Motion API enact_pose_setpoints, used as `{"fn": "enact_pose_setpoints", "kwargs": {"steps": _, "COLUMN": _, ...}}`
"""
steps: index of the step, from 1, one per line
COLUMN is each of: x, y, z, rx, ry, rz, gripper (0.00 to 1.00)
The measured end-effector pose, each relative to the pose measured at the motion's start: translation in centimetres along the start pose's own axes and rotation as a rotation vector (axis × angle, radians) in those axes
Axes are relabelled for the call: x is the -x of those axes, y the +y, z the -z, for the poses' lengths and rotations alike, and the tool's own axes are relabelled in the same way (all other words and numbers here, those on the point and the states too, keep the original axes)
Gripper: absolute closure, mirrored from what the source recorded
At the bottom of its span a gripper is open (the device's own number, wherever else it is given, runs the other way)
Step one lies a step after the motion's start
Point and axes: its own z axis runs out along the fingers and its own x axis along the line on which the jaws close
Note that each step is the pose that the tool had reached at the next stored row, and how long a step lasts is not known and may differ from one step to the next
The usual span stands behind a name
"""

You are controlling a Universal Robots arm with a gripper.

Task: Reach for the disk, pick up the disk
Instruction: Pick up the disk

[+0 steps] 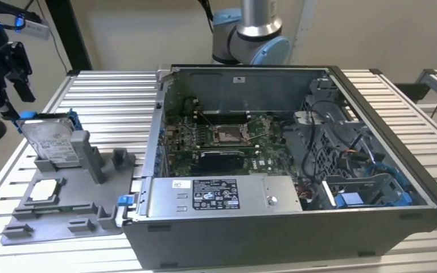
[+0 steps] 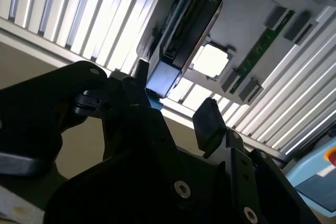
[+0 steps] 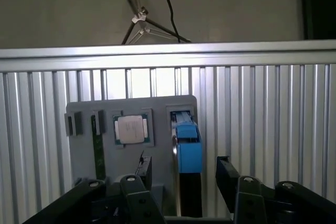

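Note:
The disk [image 1: 48, 141] stands on edge in a slot of the grey fixture plate [image 1: 29, 219], at the exterior view's left. It is silver with a white label and a blue bracket. My black gripper [image 1: 17, 105] hovers just above its upper corner, open and holding nothing. In both wrist views the disk is edge-on [image 3: 187, 148] [image 2: 186, 22], with its blue end lying between my spread fingers [image 3: 226, 174] [image 2: 210, 124]. The gripper [image 3: 185, 174] [image 2: 176, 100] is apart from it.
A small square silver chip [image 3: 131, 128] [image 1: 44, 189] lies in the fixture beside the disk, by grey posts [image 1: 89, 156]. An open computer case [image 1: 279, 170] takes up the slatted table's [image 1: 104, 102] middle and right. The arm's base [image 1: 252, 34] stands behind it.

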Motion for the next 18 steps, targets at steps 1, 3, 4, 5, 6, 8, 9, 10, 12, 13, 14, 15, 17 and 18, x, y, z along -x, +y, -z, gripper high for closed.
{"fn": "enact_pose_setpoints", "kwargs": {"steps": 1, "x": 0.01, "y": 0.0, "z": -0.12, "rx": 0.0, "ry": 0.0, "rz": 0.0, "gripper": 0.0}}
{"fn": "enact_pose_setpoints", "kwargs": {"steps": 3, "x": 0.02, "y": 0.0, "z": -0.34, "rx": 0.0001, "ry": 0.0001, "rz": 0.0, "gripper": 0.0}}
{"fn": "enact_pose_setpoints", "kwargs": {"steps": 4, "x": 0.03, "y": 0.0, "z": -0.45, "rx": 0.0, "ry": 0.0001, "rz": 0.0, "gripper": 0.0}}
{"fn": "enact_pose_setpoints", "kwargs": {"steps": 5, "x": 0.04, "y": 0.0, "z": -0.57, "rx": 0.0, "ry": 0.0, "rz": 0.0, "gripper": 0.0}}
{"fn": "enact_pose_setpoints", "kwargs": {"steps": 6, "x": 0.05, "y": 0.0, "z": -0.69, "rx": 0.0, "ry": 0.0, "rz": 0.0, "gripper": 0.0}}
{"fn": "enact_pose_setpoints", "kwargs": {"steps": 8, "x": 0.07, "y": -0.01, "z": -0.9, "rx": 0.0, "ry": 0.0001, "rz": 0.0, "gripper": 0.0}}
{"fn": "enact_pose_setpoints", "kwargs": {"steps": 9, "x": 0.08, "y": -0.01, "z": -0.99, "rx": 0.0001, "ry": 0.0002, "rz": 0.0, "gripper": 0.0}}
{"fn": "enact_pose_setpoints", "kwargs": {"steps": 10, "x": 0.08, "y": -0.01, "z": -1.1, "rx": 0.0001, "ry": 0.0002, "rz": 0.0, "gripper": 0.0}}
{"fn": "enact_pose_setpoints", "kwargs": {"steps": 12, "x": 0.09, "y": -0.01, "z": -1.29, "rx": 0.0, "ry": 0.0002, "rz": 0.0, "gripper": 0.0}}
{"fn": "enact_pose_setpoints", "kwargs": {"steps": 13, "x": 0.1, "y": -0.01, "z": -1.36, "rx": 0.0, "ry": 0.0002, "rz": 0.0, "gripper": 0.0}}
{"fn": "enact_pose_setpoints", "kwargs": {"steps": 14, "x": 0.1, "y": -0.01, "z": -1.44, "rx": -0.0001, "ry": 0.0002, "rz": 0.0, "gripper": 0.0}}
{"fn": "enact_pose_setpoints", "kwargs": {"steps": 15, "x": 0.11, "y": -0.01, "z": -1.53, "rx": 0.0, "ry": 0.0002, "rz": 0.0, "gripper": 0.0}}
{"fn": "enact_pose_setpoints", "kwargs": {"steps": 17, "x": 0.12, "y": -0.01, "z": -1.68, "rx": 0.0, "ry": 0.0002, "rz": 0.0, "gripper": 0.0}}
{"fn": "enact_pose_setpoints", "kwargs": {"steps": 18, "x": 0.12, "y": -0.01, "z": -1.75, "rx": 0.0, "ry": 0.0002, "rz": 0.0, "gripper": 0.0}}
